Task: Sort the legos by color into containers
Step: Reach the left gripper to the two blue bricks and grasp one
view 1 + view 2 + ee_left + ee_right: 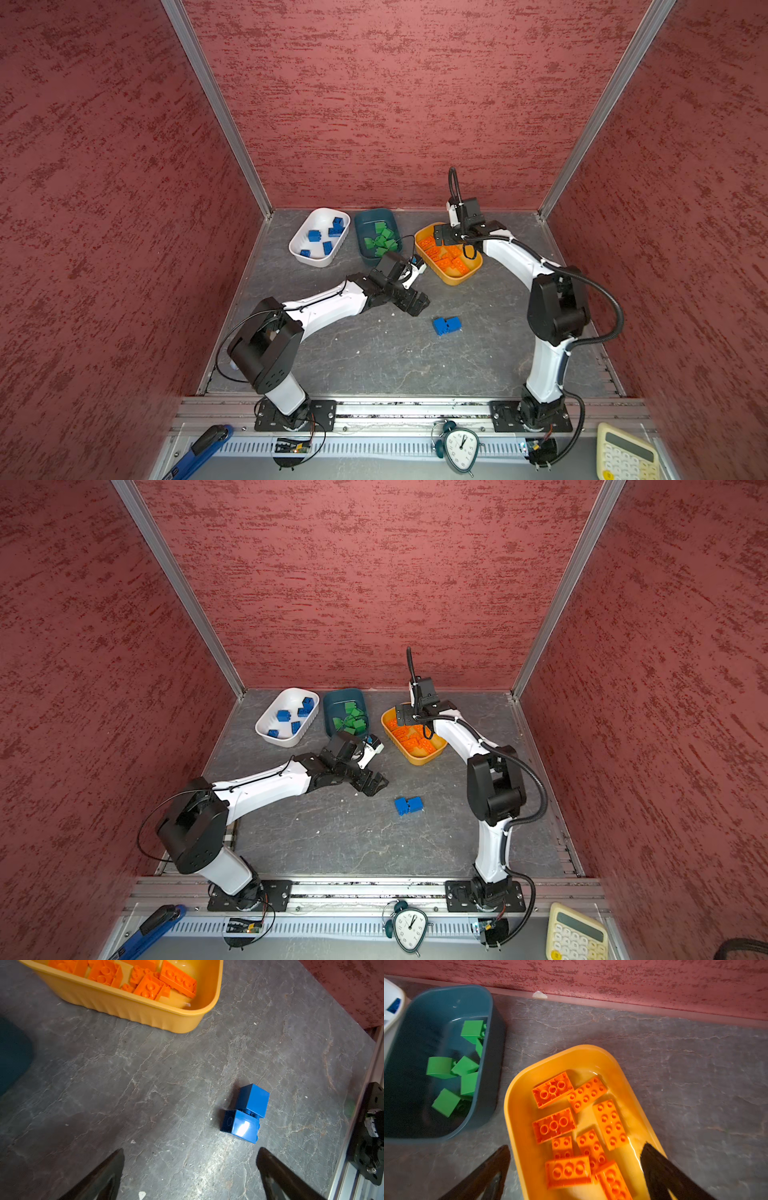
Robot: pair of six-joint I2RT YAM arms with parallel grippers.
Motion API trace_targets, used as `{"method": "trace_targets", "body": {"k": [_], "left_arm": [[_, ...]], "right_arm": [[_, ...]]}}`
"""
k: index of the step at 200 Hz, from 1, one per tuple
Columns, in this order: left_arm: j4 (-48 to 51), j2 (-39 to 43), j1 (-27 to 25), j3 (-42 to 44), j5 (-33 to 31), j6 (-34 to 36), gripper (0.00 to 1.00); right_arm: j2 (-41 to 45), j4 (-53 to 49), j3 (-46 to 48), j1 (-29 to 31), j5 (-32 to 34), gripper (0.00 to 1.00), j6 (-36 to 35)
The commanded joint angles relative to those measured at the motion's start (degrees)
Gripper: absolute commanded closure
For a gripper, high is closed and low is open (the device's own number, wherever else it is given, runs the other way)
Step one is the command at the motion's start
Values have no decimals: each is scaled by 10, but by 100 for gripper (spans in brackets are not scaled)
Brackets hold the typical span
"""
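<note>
Two blue bricks are lying touching on the table, well apart from their white tub. So you're hovering the left gripper near them, wide open and empty. The right gripper is hanging open and empty over the yellow tub.

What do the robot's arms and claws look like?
The left arm and right arm are white with black joints. A ribbed black hose runs along the right one. The left gripper and right gripper each have two black pointed fingers.
</note>
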State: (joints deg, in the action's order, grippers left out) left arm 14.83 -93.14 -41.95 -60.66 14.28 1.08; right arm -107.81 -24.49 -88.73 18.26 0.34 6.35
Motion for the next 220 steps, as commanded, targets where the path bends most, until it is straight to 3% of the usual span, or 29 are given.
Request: {"method": "trace_targets", "body": {"k": [1, 22, 59, 87, 130, 157, 177, 220], "left_arm": [[-66, 1, -28, 21, 9, 48, 0], [-76, -8, -41, 25, 13, 65, 1], [-9, -49, -59, -19, 27, 86, 1], [-31, -59, -82, -8, 8, 99, 0], [-6, -116, -119, -36, -56, 132, 0], [-3, -159, -128, -74, -62, 136, 4], [-2, -185, -130, -97, -59, 140, 10], [9, -201, -129, -100, -36, 132, 33]], "right_arm": [[84, 72, 77, 0, -33, 1, 27], [161, 126, 176, -1, -31, 1, 59], [278, 170, 316, -3, 135, 1, 166], [349, 233, 408, -12, 175, 1, 196], [382, 254, 447, -19, 200, 1, 212], [379, 255, 443, -20, 196, 1, 206], [381, 254, 442, -20, 195, 1, 206], [391, 256, 448, -20, 188, 1, 194]]}}
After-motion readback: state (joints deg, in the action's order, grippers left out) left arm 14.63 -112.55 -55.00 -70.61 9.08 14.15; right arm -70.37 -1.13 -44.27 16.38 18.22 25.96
